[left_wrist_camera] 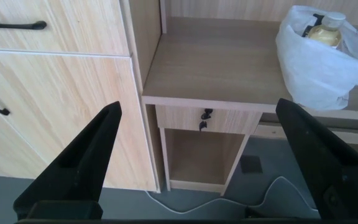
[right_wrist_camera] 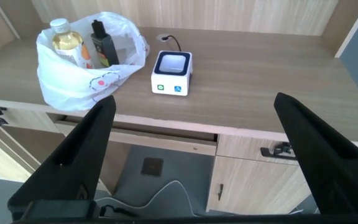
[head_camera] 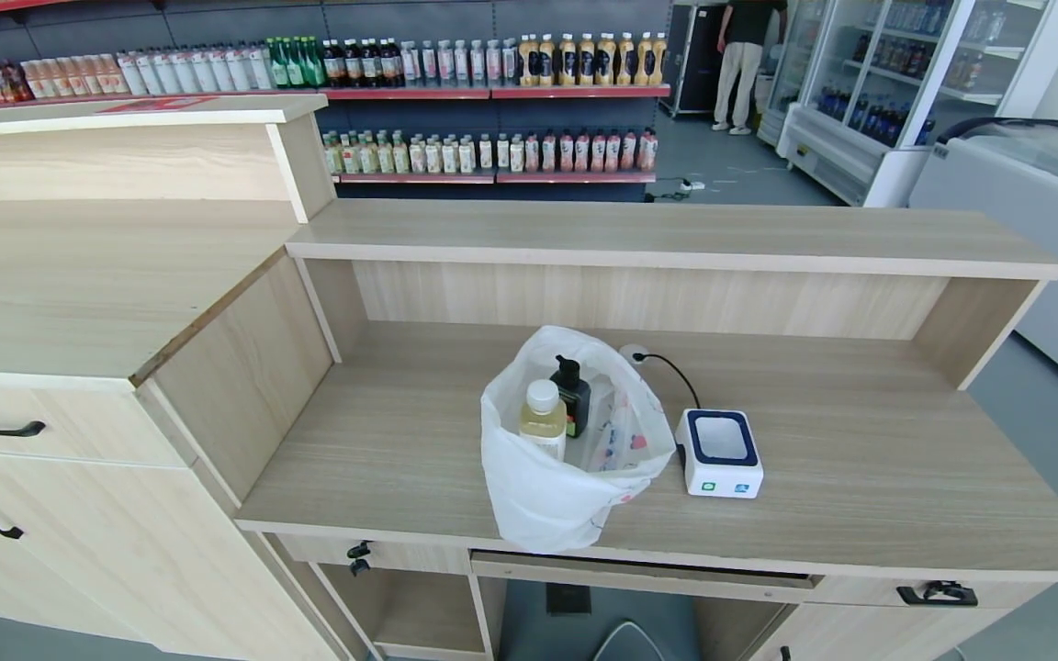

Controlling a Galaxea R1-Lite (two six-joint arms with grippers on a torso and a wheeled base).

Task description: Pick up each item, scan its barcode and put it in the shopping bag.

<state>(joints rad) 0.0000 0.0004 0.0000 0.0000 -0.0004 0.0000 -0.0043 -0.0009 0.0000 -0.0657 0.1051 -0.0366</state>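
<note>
A white plastic shopping bag [head_camera: 558, 477] stands open on the wooden counter [head_camera: 860, 459]. Inside it stand a yellow bottle with a white cap [head_camera: 543, 418] and a dark bottle with a black pump top [head_camera: 572, 393]. Just right of the bag sits a white barcode scanner [head_camera: 718, 452] with a dark-rimmed window and a black cable. The bag [left_wrist_camera: 325, 59] and yellow bottle [left_wrist_camera: 327, 29] also appear in the left wrist view; bag [right_wrist_camera: 86, 68] and scanner [right_wrist_camera: 172, 72] in the right wrist view. My left gripper [left_wrist_camera: 197, 155] and right gripper [right_wrist_camera: 194, 155] hang open and empty, higher than the counter's front edge.
A raised shelf backs the counter, and a taller cabinet with drawers [head_camera: 33, 459] stands on the left. Drawers with black handles [head_camera: 938, 594] hang under the counter front. Shelves of bottles [head_camera: 492, 64] and fridges [head_camera: 896, 83] fill the room behind.
</note>
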